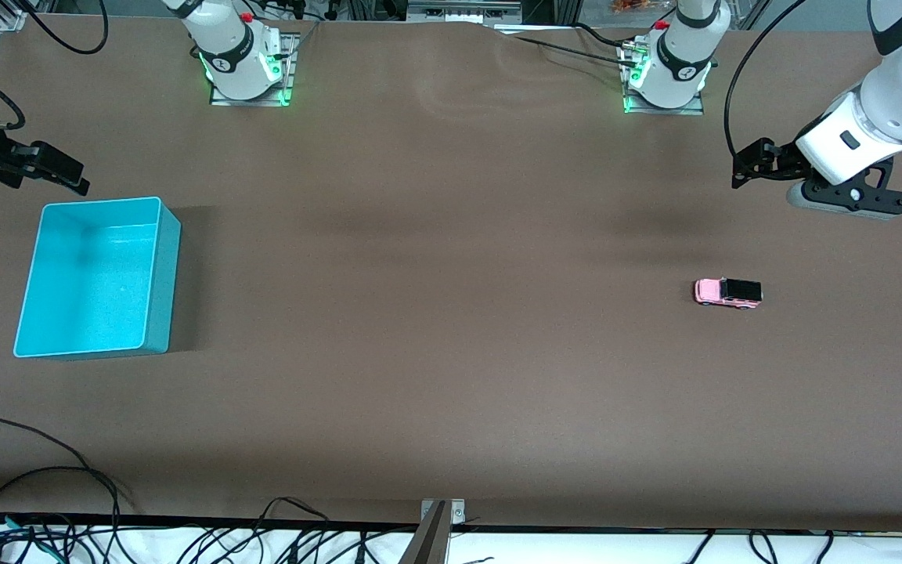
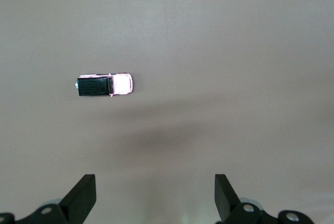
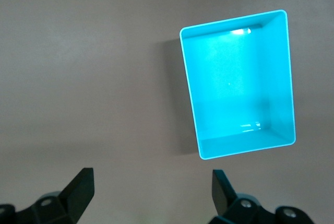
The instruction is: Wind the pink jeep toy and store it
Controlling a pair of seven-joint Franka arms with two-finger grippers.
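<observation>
The pink jeep toy (image 1: 727, 293) stands on its wheels on the brown table toward the left arm's end; it also shows in the left wrist view (image 2: 105, 85). My left gripper (image 1: 748, 166) hangs open and empty in the air above the table near that end, apart from the jeep; its fingertips (image 2: 83, 192) are spread wide over bare table. The turquoise bin (image 1: 97, 276) stands empty toward the right arm's end and shows in the right wrist view (image 3: 237, 83). My right gripper (image 1: 59, 174) is open and empty, up beside the bin's edge.
The two arm bases (image 1: 247, 63) (image 1: 666, 74) stand along the table's edge farthest from the front camera. Loose cables (image 1: 44, 501) and a metal bracket (image 1: 439, 525) lie along the edge nearest the camera.
</observation>
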